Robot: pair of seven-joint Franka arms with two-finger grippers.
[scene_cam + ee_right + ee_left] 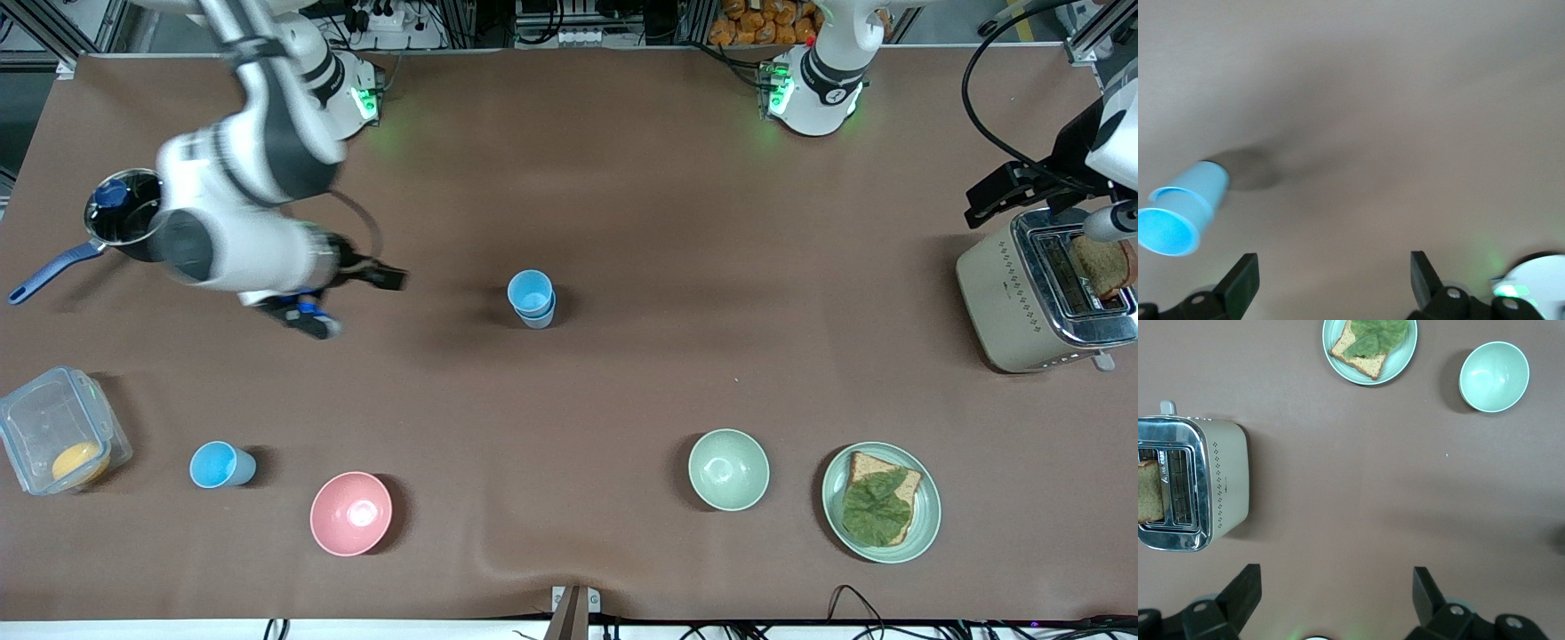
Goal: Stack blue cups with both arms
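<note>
My right gripper (356, 298) hangs over the table toward the right arm's end, about midway between the robots' edge and the camera's edge. Its two fingers (1241, 283) are spread wide apart and hold nothing. My left gripper (1335, 600) waits up high over the toaster (1040, 293) near the left arm's end of the table. Its fingers are wide apart too, and it is empty.

The stacked blue cups (532, 298) stand near the middle of the table, well apart from my right gripper, toward the left arm's end from it. One cup sits inside the other, so part of the job looks done. Another single blue cup (220, 465) stands near the camera's edge toward the right arm's end, between the clear box (58, 442) and the pink bowl (350, 513).

I think these cups are light, thin plastic. They are smooth, so they could slip, and a bump would tip them. I would pinch one by its wall near the rim, gently, so it does not bend.
</note>
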